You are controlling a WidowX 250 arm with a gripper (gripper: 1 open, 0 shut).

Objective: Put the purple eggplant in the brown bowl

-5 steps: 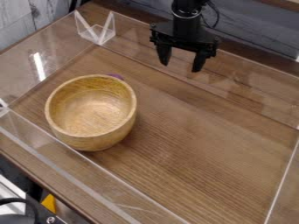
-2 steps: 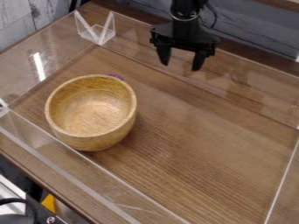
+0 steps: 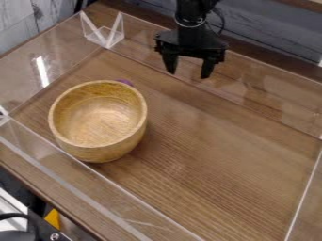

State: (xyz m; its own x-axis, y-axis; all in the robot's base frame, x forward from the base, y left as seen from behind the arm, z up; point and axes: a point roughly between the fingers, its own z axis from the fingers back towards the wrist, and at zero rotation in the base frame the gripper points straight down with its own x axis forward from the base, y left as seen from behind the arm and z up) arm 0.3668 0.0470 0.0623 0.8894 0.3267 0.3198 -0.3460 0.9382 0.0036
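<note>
The brown bowl (image 3: 78, 141) is a round, thick-walled wooden bowl standing upright at the left of the wooden table, with nothing showing inside. Just behind its far rim peeks a purple sliver, the purple eggplant (image 3: 127, 83); the bowl hides most of it. My black gripper (image 3: 190, 72) hangs at the back of the table, pointing steeply down. It is to the right of the bowl and farther back, well apart from it. Its fingers (image 3: 171, 64) stand wide open with nothing between them.
A clear plastic stand (image 3: 104, 31) sits at the back left corner. Low clear walls (image 3: 75, 193) ring the wooden table (image 3: 214, 160) along the front, left and right edges. A dark wall rises behind the arm.
</note>
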